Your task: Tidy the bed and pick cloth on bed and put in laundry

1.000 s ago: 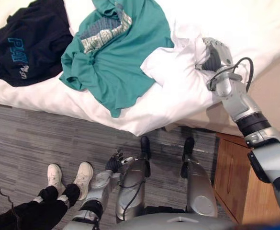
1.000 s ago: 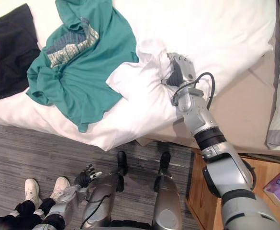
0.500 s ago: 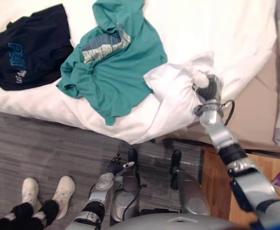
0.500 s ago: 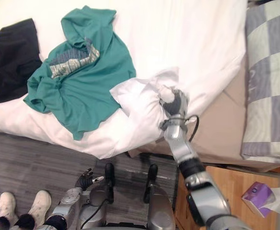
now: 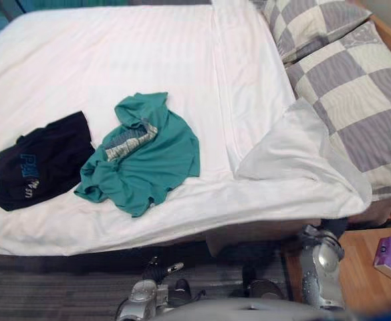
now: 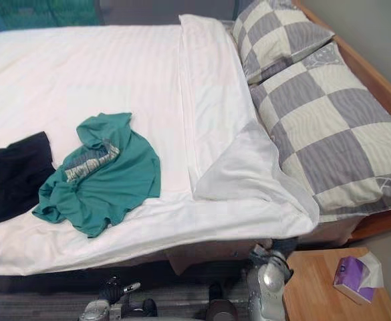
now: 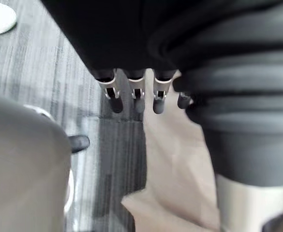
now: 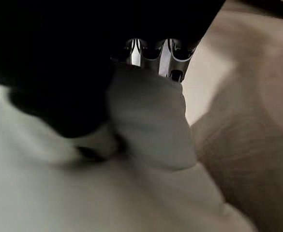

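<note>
On the bed (image 6: 375, 81) we see a white sheet (image 5: 115, 53), a green shirt (image 5: 145, 160) just beside a black shirt (image 5: 38, 160), two checked pillows (image 5: 355, 114)

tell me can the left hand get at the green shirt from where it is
Probably yes, but not without a lift: the left hand hangs open and low, below the edge of the bed, while the green shirt lies on top near that edge with nothing over it.
</note>
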